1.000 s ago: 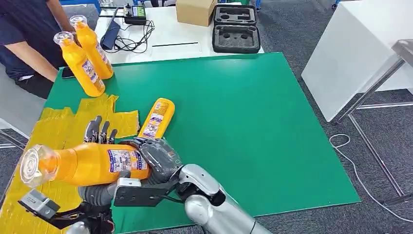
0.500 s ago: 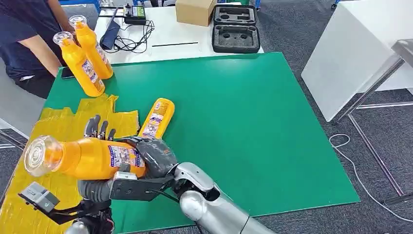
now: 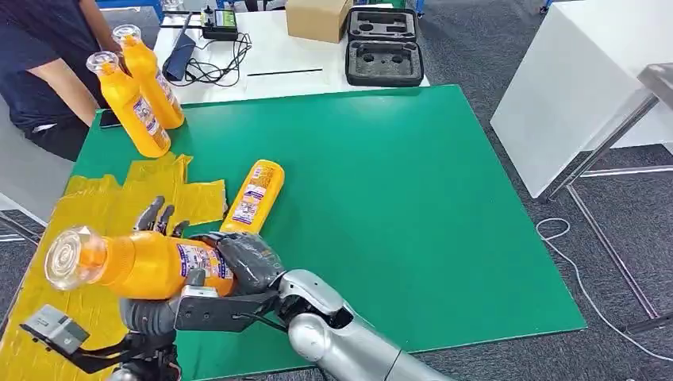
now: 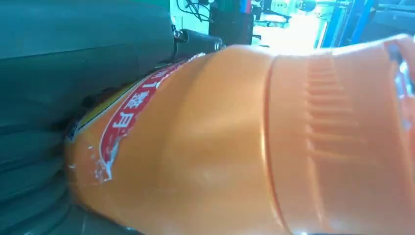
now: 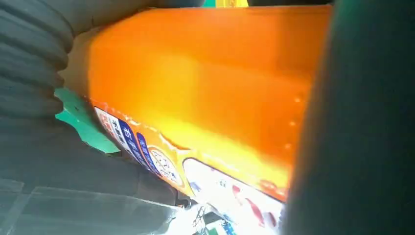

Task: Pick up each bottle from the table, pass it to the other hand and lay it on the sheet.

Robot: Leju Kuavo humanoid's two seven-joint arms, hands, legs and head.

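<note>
Release too early and the orange bottle (image 3: 147, 263), carried level above the yellow sheet (image 3: 83, 208) on your green surface (image 3: 381, 190), could drop and roll. Your right robot hand (image 3: 246, 262) wraps its base while the left robot hand (image 3: 155, 226) cups behind, fingers partly spread. Beyond lies another bottle (image 3: 254, 194); two more (image 3: 139, 87) stand farthest.

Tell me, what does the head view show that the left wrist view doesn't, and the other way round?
Only the head view takes in the green table, the yellow sheet, a bottle lying on the table, two more bottles near a person, and both hands, left and right, on the held bottle. Only the left wrist view shows the ribbing close up near that bottle's neck. Both show the orange held bottle and its label.
</note>
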